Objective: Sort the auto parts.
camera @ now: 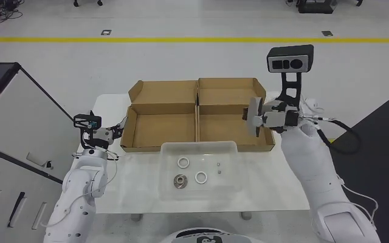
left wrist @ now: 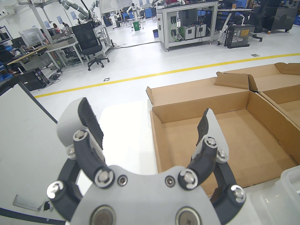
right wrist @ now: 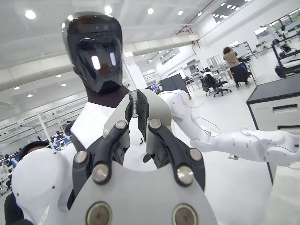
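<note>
While the right gripper (right wrist: 136,95) is closed tight on a small metal coil spring (right wrist: 134,106), pinched between its ribbed pads, it hangs above the right cardboard box (camera: 225,127), near that box's right wall, with its fingers turned back toward the robot. The rest of the parts lie in a clear plastic tray (camera: 197,144) just in front of the two boxes: one white ring (camera: 183,162) toward the tray's left, a second white ring (camera: 201,177) nearer its middle, a round metal part (camera: 180,180) close beside that second ring, and two tiny bits (camera: 218,163) off to the right, too small to identify. The left cardboard box (camera: 161,129) sits touching the right one, both with lids folded back. The left gripper (left wrist: 144,106) has its fingers spread wide with nothing between them, just outside the left box's left wall, above the white table (camera: 109,102).
</note>
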You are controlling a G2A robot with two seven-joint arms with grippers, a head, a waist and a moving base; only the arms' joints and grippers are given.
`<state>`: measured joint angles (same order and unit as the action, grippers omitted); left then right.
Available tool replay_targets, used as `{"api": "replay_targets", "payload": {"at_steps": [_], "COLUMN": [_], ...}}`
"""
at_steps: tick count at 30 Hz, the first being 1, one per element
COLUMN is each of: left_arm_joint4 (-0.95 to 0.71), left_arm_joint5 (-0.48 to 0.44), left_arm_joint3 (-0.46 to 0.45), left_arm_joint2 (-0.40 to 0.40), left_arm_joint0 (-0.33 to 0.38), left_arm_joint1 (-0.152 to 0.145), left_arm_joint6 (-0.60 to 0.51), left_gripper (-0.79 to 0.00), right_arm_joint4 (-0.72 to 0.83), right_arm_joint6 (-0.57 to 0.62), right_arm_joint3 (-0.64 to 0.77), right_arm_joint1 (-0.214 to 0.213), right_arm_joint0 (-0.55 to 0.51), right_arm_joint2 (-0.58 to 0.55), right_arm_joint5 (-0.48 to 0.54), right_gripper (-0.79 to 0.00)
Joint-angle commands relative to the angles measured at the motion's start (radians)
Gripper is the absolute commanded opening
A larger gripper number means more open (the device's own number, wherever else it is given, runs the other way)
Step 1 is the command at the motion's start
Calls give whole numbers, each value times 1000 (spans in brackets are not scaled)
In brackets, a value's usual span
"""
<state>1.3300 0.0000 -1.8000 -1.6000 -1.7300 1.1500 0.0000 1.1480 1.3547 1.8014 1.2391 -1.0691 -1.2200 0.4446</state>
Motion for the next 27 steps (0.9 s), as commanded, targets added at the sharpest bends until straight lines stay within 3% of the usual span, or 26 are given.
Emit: {"api": "replay_targets", "payload": {"at_steps": [1, 7, 27], "left_arm_joint4": [0, 0, 0], "left_arm_joint5": [0, 0, 0], "left_arm_joint3": [0, 0, 0], "left_arm_joint2": [0, 0, 0], "left_arm_joint0": [0, 0, 0], "left_arm_joint1": [0, 0, 0], "left_arm_joint6": [0, 0, 0], "left_gripper": [0, 0, 0], "right_arm_joint4": [55, 132, 135], "right_arm_joint6": [2, 0, -1], "right_arm_joint3": [1, 6, 6], "right_arm_joint1": [4, 16, 17], "right_arm_joint0": [-9, -24, -25], "right_arm_joint2": [4, 3, 2], "right_arm_joint5": [11, 21, 21], "right_gripper": [-785, -785, -785]}}
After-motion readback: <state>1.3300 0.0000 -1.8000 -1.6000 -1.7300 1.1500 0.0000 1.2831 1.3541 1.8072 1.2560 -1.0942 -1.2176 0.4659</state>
